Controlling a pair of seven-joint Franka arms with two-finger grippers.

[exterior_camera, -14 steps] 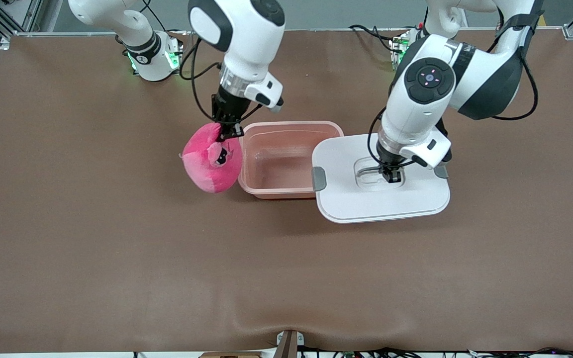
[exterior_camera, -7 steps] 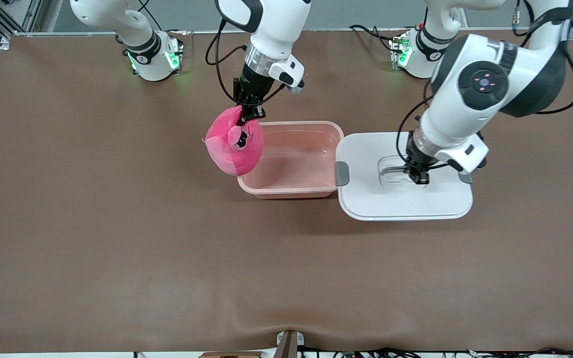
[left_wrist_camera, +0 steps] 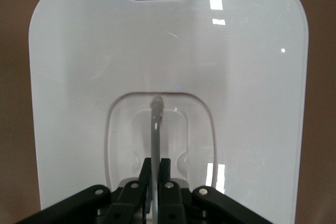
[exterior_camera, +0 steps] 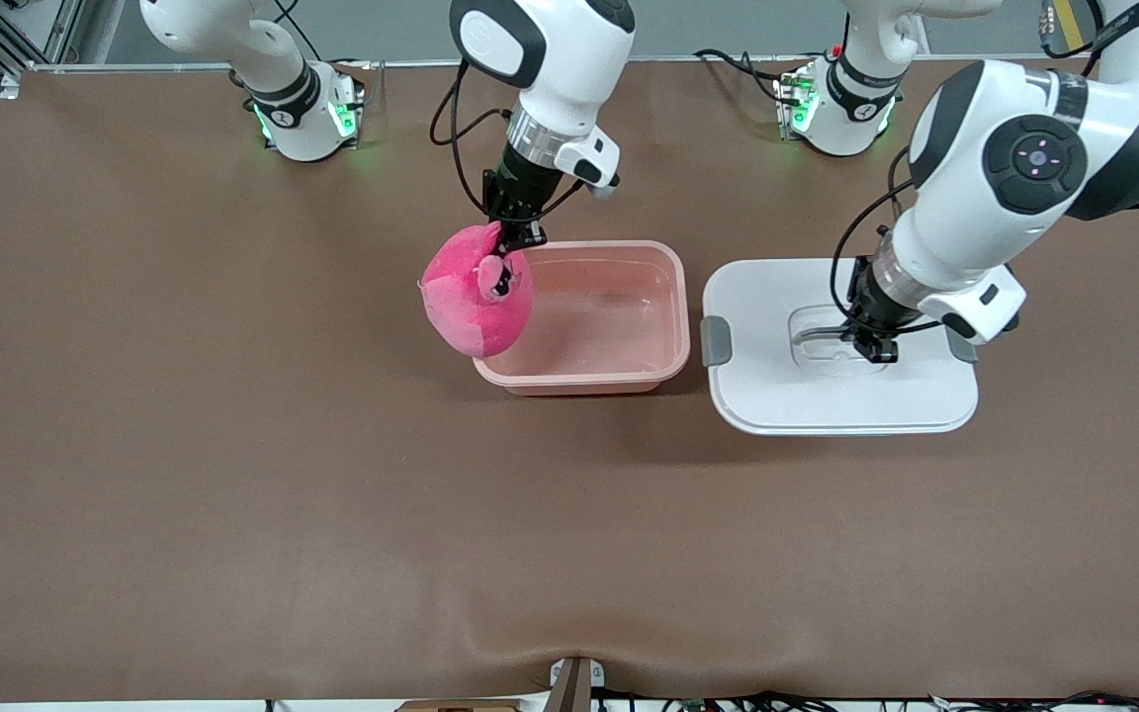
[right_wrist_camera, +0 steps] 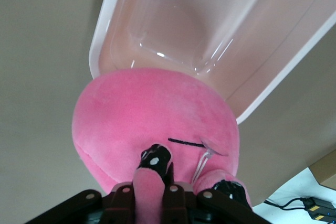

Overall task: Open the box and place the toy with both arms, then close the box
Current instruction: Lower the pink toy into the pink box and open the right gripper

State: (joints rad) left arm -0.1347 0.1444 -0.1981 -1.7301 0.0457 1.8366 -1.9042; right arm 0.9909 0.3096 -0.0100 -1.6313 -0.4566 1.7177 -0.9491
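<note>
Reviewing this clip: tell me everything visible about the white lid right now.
The lid is a white rounded rectangle of glossy plastic, off the pink tub and beside it, toward the left arm's end of the table. A grey clip sits on the short edge facing the tub; another shows partly at the other short edge, under the arm. Its recessed centre holds a thin grey handle, raised upright and pinched by the shut left gripper. The lid hangs well clear of the table.
</note>
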